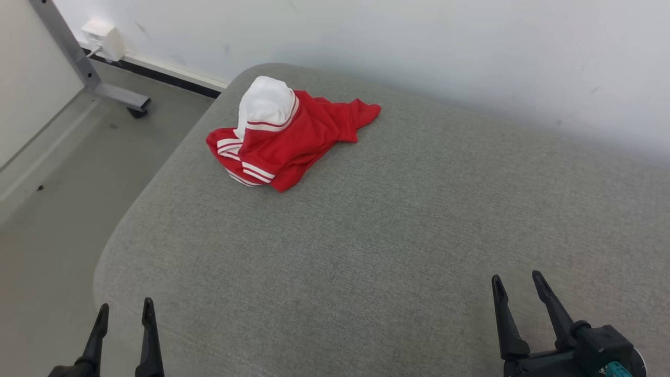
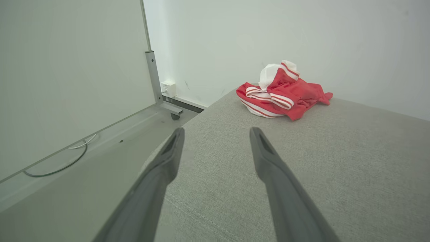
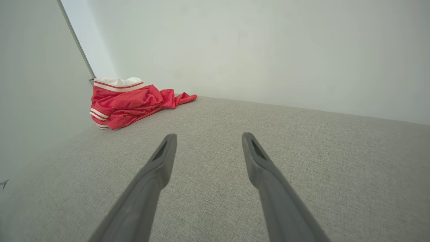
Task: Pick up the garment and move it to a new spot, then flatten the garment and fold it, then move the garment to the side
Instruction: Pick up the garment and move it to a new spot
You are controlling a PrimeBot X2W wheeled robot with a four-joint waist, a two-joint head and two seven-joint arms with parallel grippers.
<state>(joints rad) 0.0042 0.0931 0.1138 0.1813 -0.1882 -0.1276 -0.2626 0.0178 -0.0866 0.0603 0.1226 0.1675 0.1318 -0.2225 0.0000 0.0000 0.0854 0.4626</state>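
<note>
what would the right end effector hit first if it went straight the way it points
Probably the grey fabric cushion, else the white wall; depth unclear. The crumpled red-and-white garment lies to its left.

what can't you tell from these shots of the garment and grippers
Garment: type and shape, all views; its own crumpled folds hide them
Left gripper: its body, head view; cut off by the bottom edge
Grey cushion: right end, head view; cut off by the right edge
White box by the wall, head view: too small to identify
</note>
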